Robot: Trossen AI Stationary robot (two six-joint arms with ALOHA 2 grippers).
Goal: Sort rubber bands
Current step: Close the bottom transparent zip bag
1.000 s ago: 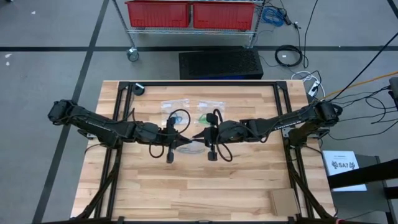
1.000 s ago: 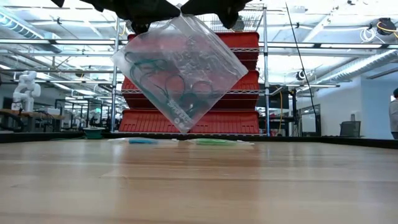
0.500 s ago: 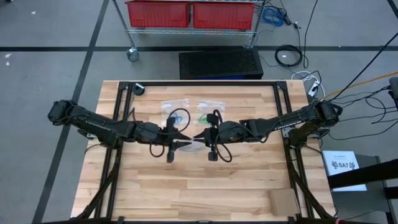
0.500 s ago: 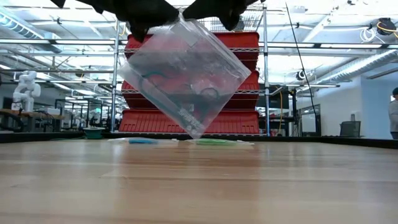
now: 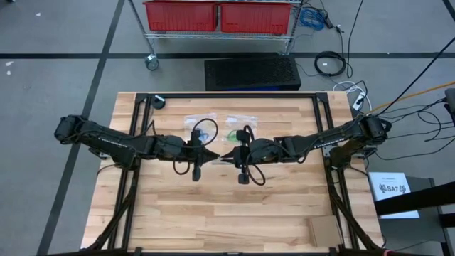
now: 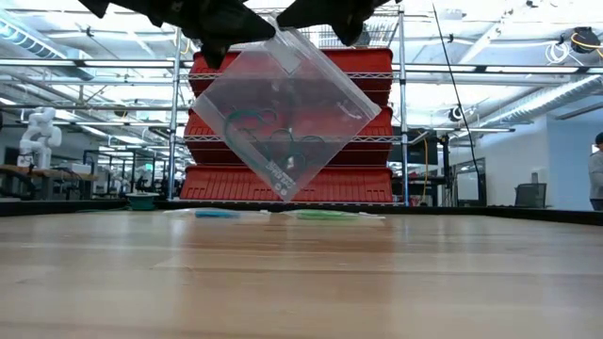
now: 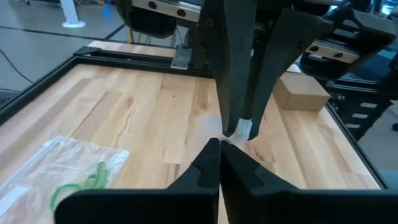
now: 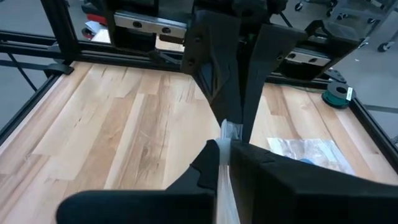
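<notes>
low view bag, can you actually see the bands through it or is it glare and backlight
Low view: the clear bag is backlit by bright ceiling lights, yet the rubber bands show through as dark loops near its low corner; colours are hard to tell. High view: the bag is barely visible between the left tool and right tool.

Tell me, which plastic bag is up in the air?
The bag with dark bands, pinched by the left gripper and right gripper. The two other bags lie flat on the table.

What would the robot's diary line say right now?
left gripper: shut on clear bag | right gripper: shut on clear bag | rubber bands: inside | bag: above table
</notes>
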